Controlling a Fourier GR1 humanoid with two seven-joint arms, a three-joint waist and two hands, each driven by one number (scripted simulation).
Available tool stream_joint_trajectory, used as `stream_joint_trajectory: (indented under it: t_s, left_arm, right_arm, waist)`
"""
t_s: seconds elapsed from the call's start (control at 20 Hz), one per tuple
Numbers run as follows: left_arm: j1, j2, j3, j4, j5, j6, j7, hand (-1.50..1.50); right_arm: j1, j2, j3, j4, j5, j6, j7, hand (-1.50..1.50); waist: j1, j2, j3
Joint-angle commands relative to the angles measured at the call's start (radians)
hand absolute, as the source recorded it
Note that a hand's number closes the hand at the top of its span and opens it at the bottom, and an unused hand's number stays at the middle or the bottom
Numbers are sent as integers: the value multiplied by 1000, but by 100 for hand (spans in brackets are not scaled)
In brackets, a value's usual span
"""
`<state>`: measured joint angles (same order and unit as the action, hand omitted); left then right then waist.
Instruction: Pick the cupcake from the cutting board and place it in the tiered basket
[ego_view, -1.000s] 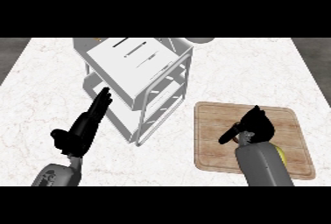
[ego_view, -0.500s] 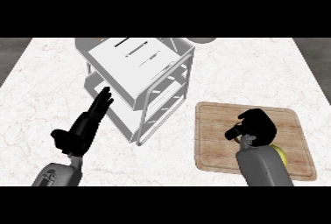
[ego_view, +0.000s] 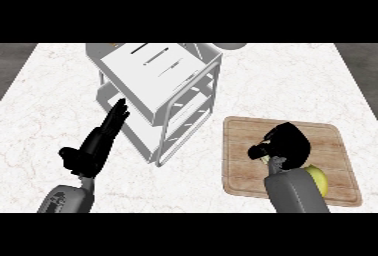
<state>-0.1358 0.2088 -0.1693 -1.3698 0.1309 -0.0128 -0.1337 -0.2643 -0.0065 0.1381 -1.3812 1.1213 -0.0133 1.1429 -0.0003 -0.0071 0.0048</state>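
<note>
Right hand low over cutting board, fingers curled round cupcake. Cupcake mostly hidden, on board, yellow lemon peeking beside wrist. Grip looks set for lift. Tiered basket waits left on counter. Left hand flat, fingers straight, resting beside basket.

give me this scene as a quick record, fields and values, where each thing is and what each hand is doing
counter: white marble
tiered basket: white, left of the board
cutting board: wooden, at the right
cupcake: on the board, mostly hidden; a yellow lemon shows beside the right forearm
left hand: open, straight, beside the basket
right hand: over the board, covering the cupcake; grip hidden
task state: cupcake not yet in the basket
</note>
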Motion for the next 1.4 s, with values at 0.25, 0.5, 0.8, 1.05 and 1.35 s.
stream_joint_trajectory:
  t_s: [0.25, 0.5, 0.8, 1.05, 1.35]
  left_arm:
    - [58, 12, 17, 35, 1, -11, -13, 0]
    - [27, -8, 11, 3, 0, 13, 41, 0]
    - [43, 10, 20, 9, -2, -6, 22, 0]
    - [15, -5, 4, 15, -18, -1, 33, 0]
    - [15, 4, 3, 12, -9, -30, 29, 0]
  right_arm:
    - [487, 6, 488, -367, 223, -55, 184, 150]
    - [539, 6, 617, -630, 333, -170, 204, 150]
    - [418, 6, 747, -807, 514, -164, 226, 150]
    - [286, 3, 784, -819, 527, -25, 274, 150]
    - [84, 4, 647, -795, 448, -33, 307, 150]
  waist:
    - [-42, -8, -8]
    - [-40, -7, -6]
    - [-19, -2, -7]
    - [-2, 5, -8]
    - [36, 16, -10]
